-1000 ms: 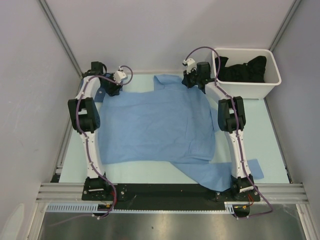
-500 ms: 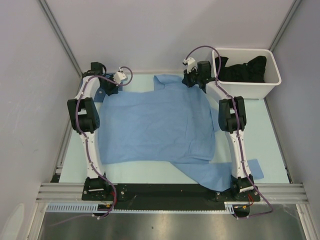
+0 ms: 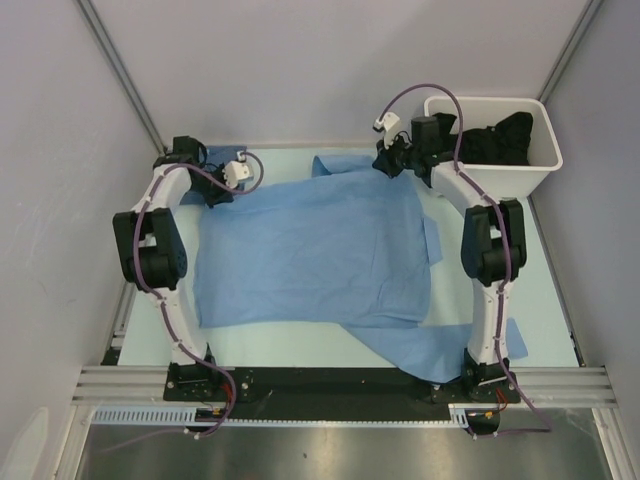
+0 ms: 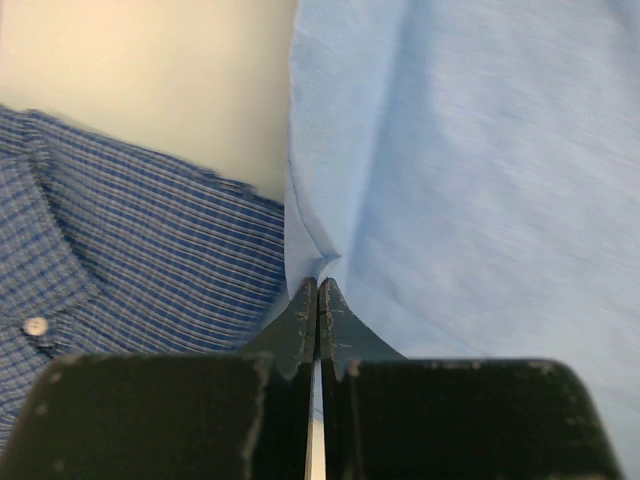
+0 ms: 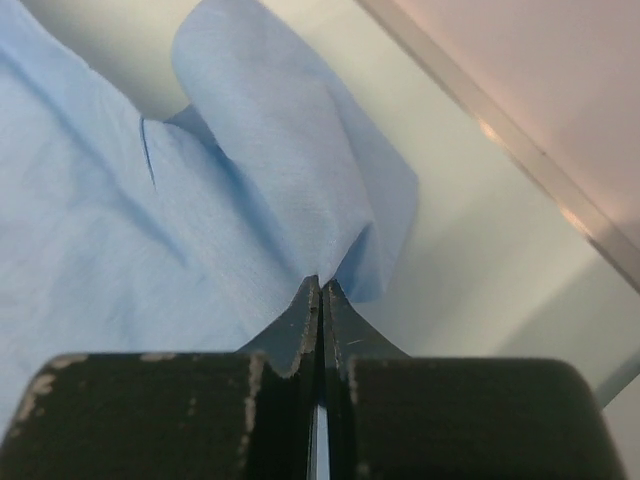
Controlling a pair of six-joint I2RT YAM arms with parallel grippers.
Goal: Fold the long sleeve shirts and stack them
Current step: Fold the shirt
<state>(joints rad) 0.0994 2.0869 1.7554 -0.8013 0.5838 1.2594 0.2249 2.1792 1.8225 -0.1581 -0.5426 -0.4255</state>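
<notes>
Sky-blue shirt [image 3: 310, 250] lies spread flat on the table, left of the white bin [image 3: 545, 168]. Right gripper [image 5: 320, 283] is clamped on its far corner nearest the bin. The left gripper [image 4: 318, 285] is clamped on the far corner away from the bin, just beside a darker checked shirt [image 4: 130, 260].

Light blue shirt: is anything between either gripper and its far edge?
Nothing visible is in the way. The left gripper and right gripper are each shut on the light blue shirt at its far edge. The darker checked shirt lies beside the left gripper, not between.
</notes>
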